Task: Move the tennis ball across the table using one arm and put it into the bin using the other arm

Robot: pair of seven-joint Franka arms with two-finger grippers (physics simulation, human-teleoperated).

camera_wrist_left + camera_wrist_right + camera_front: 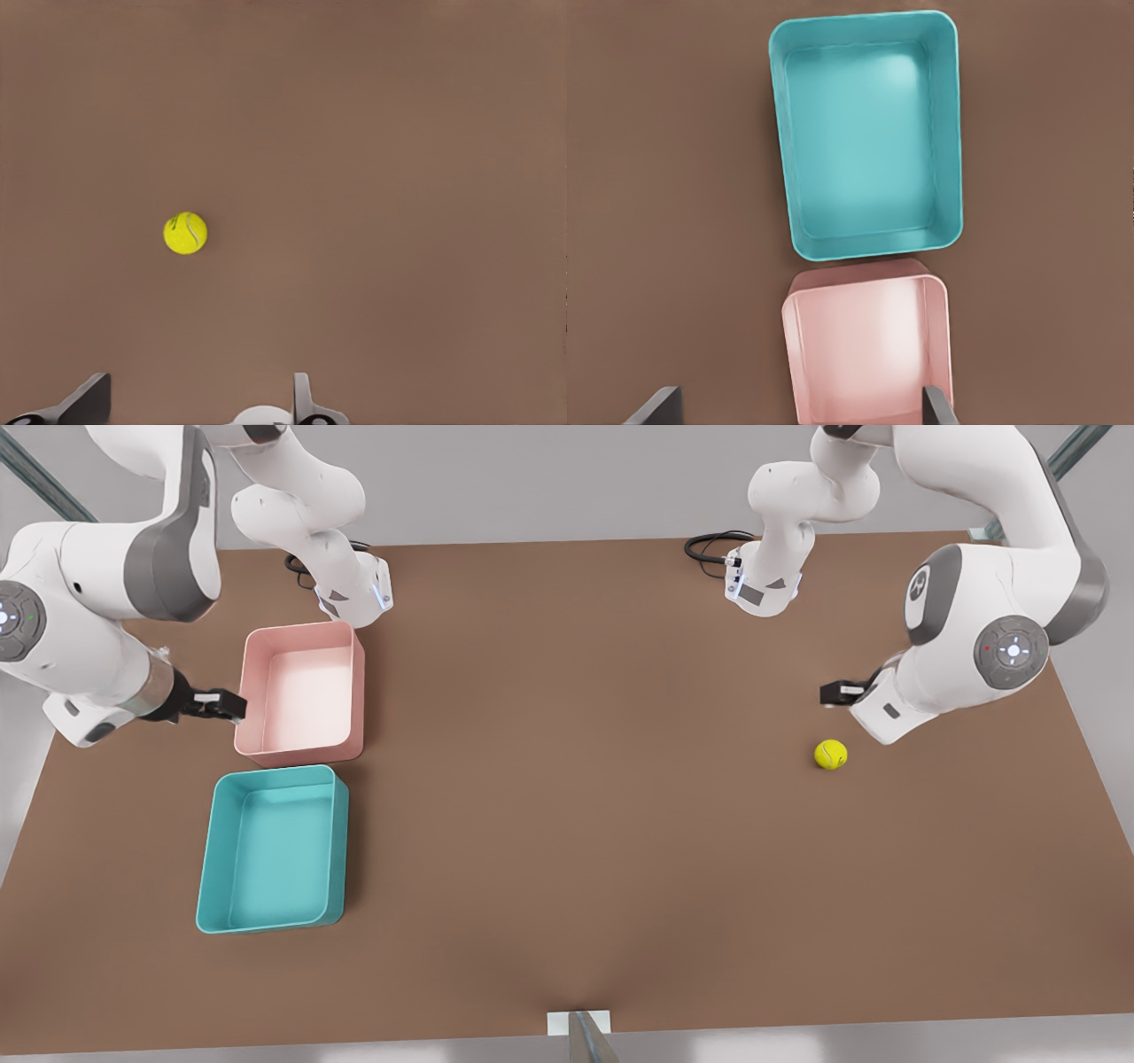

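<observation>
Hovering apart-fingered, left tool [833, 693] near tennis ball [830, 755]; right tool [232, 705] waits.

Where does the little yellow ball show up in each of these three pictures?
Front view: the tennis ball lies on the table at the front view's right, near the left gripper.
Left wrist view: the ball lies on bare brown tabletop ahead of the open gripper.
Right wrist view: not in it.
Shared landmark: the brown table.

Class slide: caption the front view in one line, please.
Tennis ball beside the left gripper; teal bin and pink tray sit across the table.
</observation>
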